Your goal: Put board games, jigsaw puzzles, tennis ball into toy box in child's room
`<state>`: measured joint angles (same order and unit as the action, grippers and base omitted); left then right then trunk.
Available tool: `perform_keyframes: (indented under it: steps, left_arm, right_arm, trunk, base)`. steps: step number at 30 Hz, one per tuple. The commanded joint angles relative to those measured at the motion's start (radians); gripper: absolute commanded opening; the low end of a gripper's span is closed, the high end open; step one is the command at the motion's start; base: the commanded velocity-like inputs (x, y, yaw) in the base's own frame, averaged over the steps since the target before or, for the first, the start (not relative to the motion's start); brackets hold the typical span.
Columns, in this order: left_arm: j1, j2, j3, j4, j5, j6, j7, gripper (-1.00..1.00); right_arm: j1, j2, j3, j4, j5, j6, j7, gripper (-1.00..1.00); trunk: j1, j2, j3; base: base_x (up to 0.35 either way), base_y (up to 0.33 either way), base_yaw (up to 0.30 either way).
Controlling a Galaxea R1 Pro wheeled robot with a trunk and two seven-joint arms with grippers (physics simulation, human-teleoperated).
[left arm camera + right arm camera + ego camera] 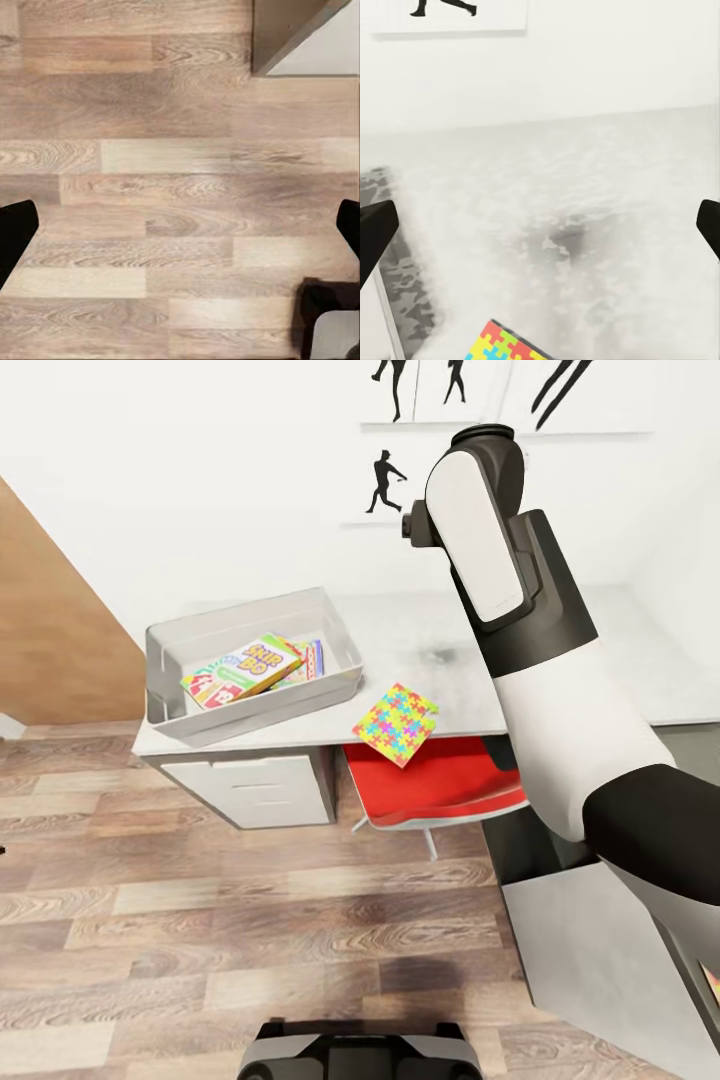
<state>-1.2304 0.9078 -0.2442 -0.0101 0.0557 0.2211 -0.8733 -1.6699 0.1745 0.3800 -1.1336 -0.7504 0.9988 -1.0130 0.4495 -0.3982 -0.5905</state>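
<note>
The grey toy box (165, 650) stands on the left part of the light grey table (420, 640). Inside it lies the yellow-red-green Skip-Bo board game (245, 668), with another colourful flat piece (312, 657) partly under it. One jigsaw puzzle (397, 723) lies at the table's front edge, its corner hanging over. My right arm (520, 650) is raised above the table. My right gripper (540, 229) is open over the bare tabletop, with the puzzle's corner (506, 346) just short of it. My left gripper (180, 229) hangs open over the wood floor, holding nothing.
A red chair (440, 780) is tucked under the table beneath the puzzle. Grey drawers (255, 790) sit under the toy box. A wooden panel (50, 630) stands at the left and a lower grey surface (600, 950) at the right. My base (360, 1055) is on the plank floor.
</note>
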Motion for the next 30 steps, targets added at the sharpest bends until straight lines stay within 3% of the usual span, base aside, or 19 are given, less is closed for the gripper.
perform_keyframes:
  steps: [1, 3, 4, 5, 6, 7, 9, 12, 14, 23, 27, 30]
  left_arm:
    - [0.041, -0.048, -0.002, 0.000, 0.000, 0.007, 0.130, 1.00]
    - [0.125, -0.156, -0.003, 0.002, -0.008, -0.001, 0.408, 1.00]
    - [0.144, -0.182, -0.003, 0.002, -0.009, -0.003, 0.476, 1.00]
    - [0.183, -0.229, -0.003, 0.002, -0.011, -0.006, 0.602, 1.00]
    - [0.201, -0.249, -0.003, 0.002, -0.012, -0.008, 0.659, 1.00]
    - [0.240, -0.286, -0.003, 0.001, -0.013, -0.011, 0.758, 1.00]
    - [0.294, -0.333, -0.003, 0.000, -0.015, -0.022, 0.852, 1.00]
    - [0.377, -0.393, -0.003, 0.000, -0.015, -0.064, 0.919, 1.00]
    - [0.430, -0.420, -0.003, 0.000, -0.014, -0.090, 0.935, 1.00]
    - [0.693, -0.547, -0.002, -0.001, -0.013, -0.255, 0.949, 1.00]
    - [0.732, -0.581, -0.001, -0.001, -0.011, -0.275, 0.931, 1.00]
    - [0.761, -0.596, 0.000, -0.001, -0.008, -0.283, 0.865, 1.00]
  right_arm:
    - [-0.001, 0.000, 0.001, 0.000, -0.009, 0.005, -0.012, 1.00]
    - [-0.001, 0.000, 0.001, 0.000, -0.009, 0.005, -0.014, 1.00]
    - [-0.001, 0.000, 0.001, 0.000, -0.009, 0.005, -0.014, 1.00]
    - [-0.001, 0.000, 0.000, 0.000, -0.009, 0.005, -0.014, 1.00]
    - [-0.001, 0.000, 0.000, 0.000, -0.010, 0.005, -0.015, 1.00]
    - [-0.001, 0.000, -0.001, 0.000, -0.010, 0.005, -0.015, 1.00]
    - [-0.001, 0.000, -0.001, 0.000, -0.010, 0.005, -0.015, 1.00]
    - [-0.002, 0.000, 0.000, 0.000, -0.010, 0.005, -0.015, 1.00]
    - [-0.002, 0.000, 0.000, 0.000, -0.010, 0.005, -0.015, 1.00]
    - [-0.002, 0.000, 0.005, 0.001, -0.009, 0.005, -0.016, 1.00]
    - [-0.001, 0.000, 0.005, 0.000, -0.007, 0.004, -0.019, 1.00]
    - [-0.001, 0.000, 0.005, 0.000, -0.006, 0.002, -0.023, 1.00]
  trunk:
    - [0.000, -0.002, 0.000]
    - [0.000, -0.002, 0.004]
    - [0.000, -0.002, 0.005]
    - [0.000, -0.002, 0.007]
    - [0.000, -0.002, 0.009]
    - [0.000, -0.002, 0.010]
    - [0.000, -0.002, 0.014]
    - [0.000, -0.002, 0.019]
    - [0.000, -0.002, 0.022]
    - [0.000, -0.002, 0.037]
    - [0.000, -0.002, 0.044]
    - [0.000, -0.002, 0.049]
  base:
    - [0.000, 0.000, 0.000]
    - [0.000, 0.000, 0.000]
    - [0.000, 0.000, 0.000]
    - [0.000, 0.000, 0.000]
    - [0.000, 0.000, 0.000]
    - [0.000, 0.000, 0.000]
    - [0.000, 0.000, 0.000]
    - [0.000, 0.000, 0.000]
    - [0.000, 0.000, 0.000]
    - [0.000, 0.000, 0.000]
    - [0.000, 0.000, 0.000]
    - [0.000, 0.000, 0.000]
